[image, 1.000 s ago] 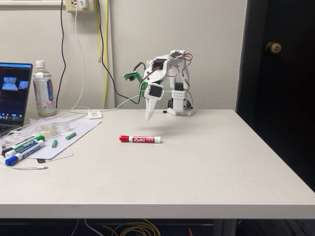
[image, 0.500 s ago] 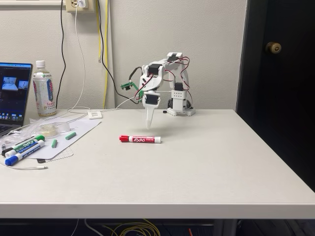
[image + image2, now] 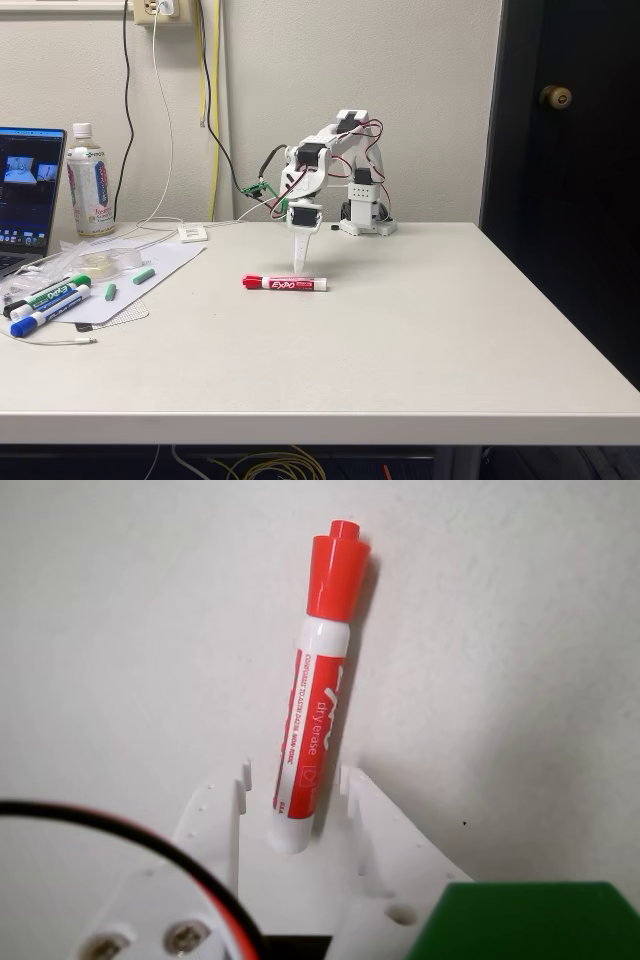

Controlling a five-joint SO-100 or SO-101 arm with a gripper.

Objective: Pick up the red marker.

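The red marker (image 3: 285, 284) lies flat on the white table (image 3: 420, 330), red cap to the left in the fixed view. My gripper (image 3: 299, 266) points straight down just behind and above the marker's right half. In the wrist view the red marker (image 3: 315, 690) runs up the frame with its cap at the top. Its lower end sits between the two white fingertips (image 3: 240, 785) of my gripper (image 3: 295, 778). The jaws stand apart with a gap on each side of the barrel, so the gripper is open and not touching it.
At the left edge lie a green-capped marker (image 3: 55, 293) and a blue-capped marker (image 3: 45, 315) on paper, beside a laptop (image 3: 28, 190) and a bottle (image 3: 88, 185). Cables hang down the wall. A dark door (image 3: 565, 150) stands at the right.
The arm has stretched forward and lowered; the gripper has come down from mid-height to just above the table at the red marker. The marker has not moved.
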